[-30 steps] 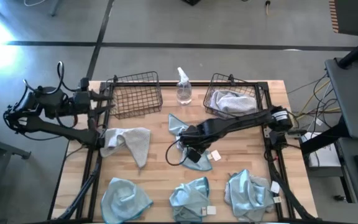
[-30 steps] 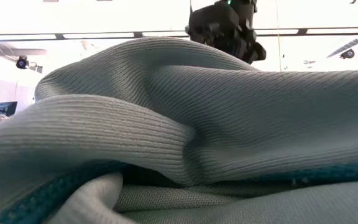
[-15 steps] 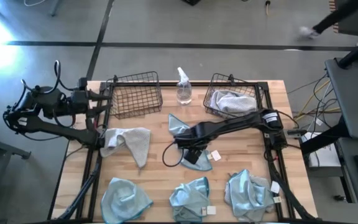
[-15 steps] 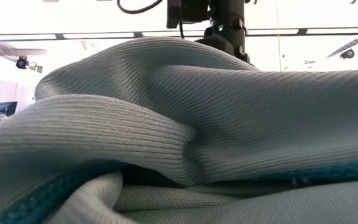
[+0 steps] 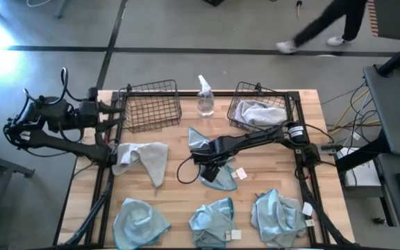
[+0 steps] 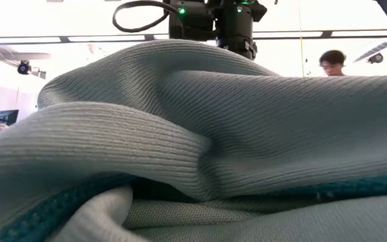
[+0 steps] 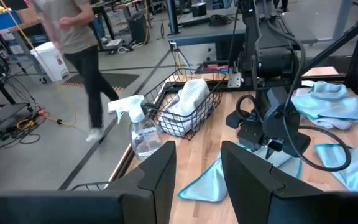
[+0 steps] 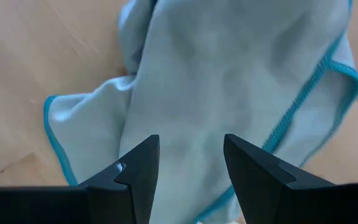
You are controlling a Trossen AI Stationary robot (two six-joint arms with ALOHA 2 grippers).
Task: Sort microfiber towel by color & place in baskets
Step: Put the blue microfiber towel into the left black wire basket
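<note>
We count six cloths on the table (image 5: 276, 177) and in the baskets. Four are light teal: one in the middle of the table (image 5: 210, 158), and three along the near edge, at the left (image 5: 139, 221), in the centre (image 5: 212, 219) and at the right (image 5: 276, 214). Two are pale grey-white: one lies on the left part of the table (image 5: 148, 158), the other sits inside the right basket (image 5: 261, 108).

We see two wire baskets at the far edge; the left basket (image 5: 151, 105) holds nothing. One clear spray bottle (image 5: 204, 97) stands between them.

Our right gripper (image 5: 210, 165) hangs over the middle teal cloth, its fingers partly open with the cloth showing in the gap between them, gripping nothing. Our left gripper (image 5: 120, 110) waits at the table's left edge beside the left basket, fingers parted and empty.

One person (image 7: 79, 56) walks across the floor beyond the table.
</note>
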